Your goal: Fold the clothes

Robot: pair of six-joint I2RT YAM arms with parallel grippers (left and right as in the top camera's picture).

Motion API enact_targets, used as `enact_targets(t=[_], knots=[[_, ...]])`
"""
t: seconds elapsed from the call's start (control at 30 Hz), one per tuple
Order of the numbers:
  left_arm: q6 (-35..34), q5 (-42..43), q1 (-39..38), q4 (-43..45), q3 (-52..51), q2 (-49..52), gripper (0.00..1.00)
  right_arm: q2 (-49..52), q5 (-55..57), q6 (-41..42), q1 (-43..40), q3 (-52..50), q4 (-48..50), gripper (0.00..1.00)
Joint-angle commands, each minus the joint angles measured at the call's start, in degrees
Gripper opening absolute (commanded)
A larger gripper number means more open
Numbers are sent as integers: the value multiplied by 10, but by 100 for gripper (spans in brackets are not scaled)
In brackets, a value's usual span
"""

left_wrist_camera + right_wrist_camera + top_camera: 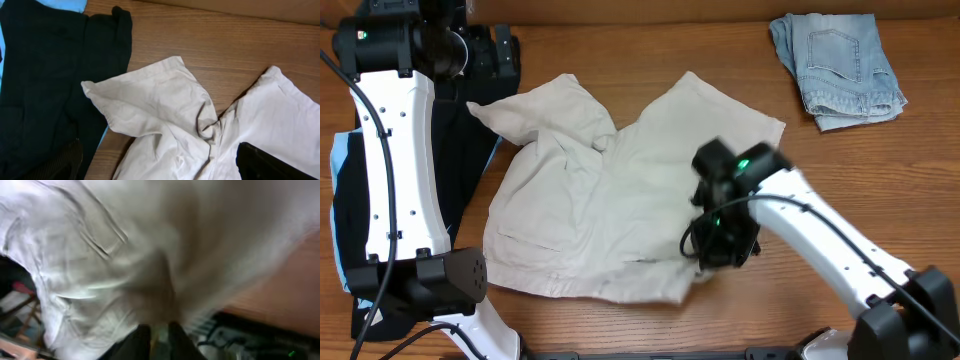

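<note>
The beige khaki shorts [590, 200] lie spread and rumpled across the middle of the table, one leg folded over at the upper left [150, 100]. My right gripper [718, 250] is raised above the table at their lower right part. In the blurred right wrist view its fingers [160, 337] stand close together with a ridge of beige cloth [100, 255] pinched between them. My left gripper [500, 58] hovers open at the far left, its fingertips [62, 162] wide apart above the shorts and the black garments [45, 75]. Pale blue denim shorts [840, 65] lie folded at the far right.
The black garments with light-blue trim [340, 160] lie at the left edge, partly under the left arm [395, 170]. Bare wooden tabletop [650, 50] shows behind the shorts and along the front edge [770, 320]. The right arm [840, 250] reaches in from the lower right.
</note>
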Motion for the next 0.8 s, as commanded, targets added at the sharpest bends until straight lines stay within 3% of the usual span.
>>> enact_targets(t=[0.0,0.07,0.17,0.2,0.27,0.3,0.6,0.77], knots=[[29,-3,-7,-4,-2,0,100,-3,23,105,13,-63,27,21],[45,-2,-12,-6,-2,0,100,-8,25,108,13,-60,38,24],[75,-1,-29,-6,-2,0,100,-27,27,107,6,-33,49,36],[85,-1,-35,-6,-2,0,100,-36,31,105,1,-17,52,44],[103,-1,-55,-2,-2,4,100,-54,51,86,-12,29,56,80],[104,-1,-64,2,-2,9,100,-58,62,77,-18,49,57,84],[111,-3,-148,120,-2,120,100,-60,138,67,-99,102,104,87],[9,-33,-170,210,-2,207,99,-60,138,53,-152,102,125,87]])
